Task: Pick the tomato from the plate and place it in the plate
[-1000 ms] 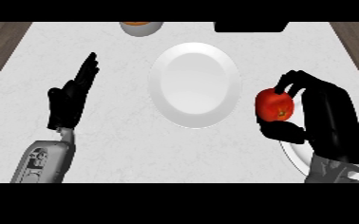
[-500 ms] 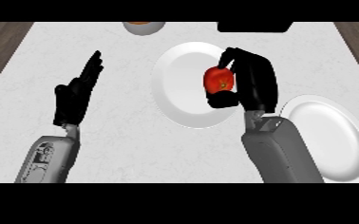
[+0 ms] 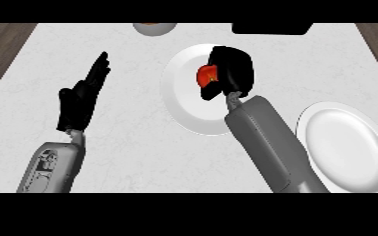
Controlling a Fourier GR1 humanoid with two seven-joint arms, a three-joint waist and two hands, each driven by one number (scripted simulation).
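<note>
The red tomato (image 3: 207, 77) sits inside my right hand (image 3: 232, 72), whose fingers curl round it and hide most of it. That hand hovers over the upper part of the middle white plate (image 3: 184, 105). A second white plate (image 3: 339, 142) lies at the right edge, partly behind my right forearm. My left hand (image 3: 83, 97) rests open at the left, fingers straight and pointing away, well apart from both plates.
A grey bowl (image 3: 154, 28) with something orange in it stands at the counter's far edge. A black object (image 3: 271, 28) lies at the far right. A wooden floor strip shows past the counter's left edge (image 3: 13, 45).
My right hand has carried the tomato leftward from above the right plate to above the middle plate, then slightly farther up over it. The left hand has stayed in place.
</note>
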